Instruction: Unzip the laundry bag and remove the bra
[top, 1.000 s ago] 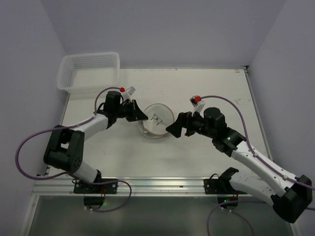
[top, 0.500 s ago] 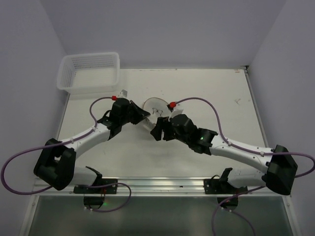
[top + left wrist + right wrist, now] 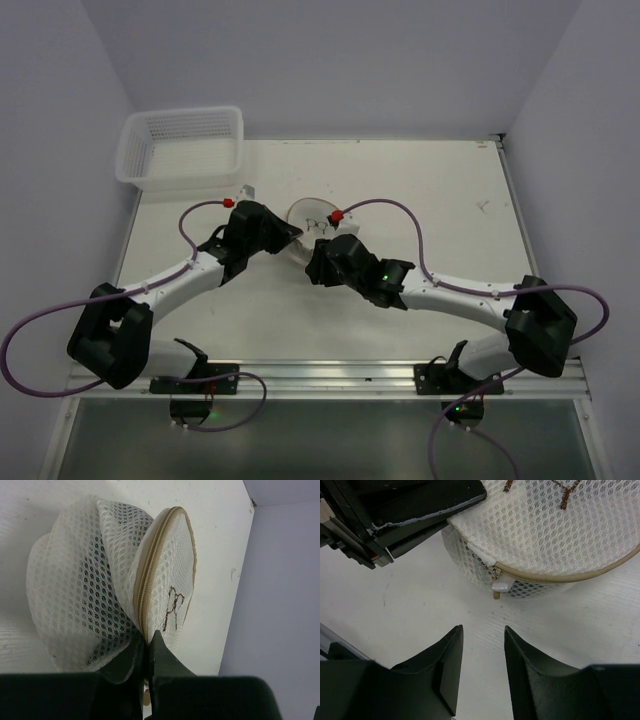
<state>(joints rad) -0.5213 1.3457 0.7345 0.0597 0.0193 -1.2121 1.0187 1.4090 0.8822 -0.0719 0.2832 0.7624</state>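
Round white mesh laundry bag (image 3: pixel 312 213), beige-rimmed, is sitting mid-way across the white table (image 3: pixel 450 200), tilted up on edge between your two grippers. Your left gripper (image 3: pixel 148 641) is pinching its zip rim, fingers pressed together. Your right gripper (image 3: pixel 482 632) is hovering with fingers apart, just near of the small white zipper tab (image 3: pixel 501 584), not touching it.

Count: 1 laundry bag (image 3: pixel 95 585) w/ 1 bra pictogram (image 3: pixel 172 609); 1 mesh basket (image 3: pixel 180 150); 1 table (image 3: pixel 430 180); 2 arms, 2 grippers: left gripper (image 3: pixel 148 642), right gripper (image 3: pixel 481 632); 2 purple cables: left cable (image 3: pixel 183 222), right cable (image 3: pixel 385 201).
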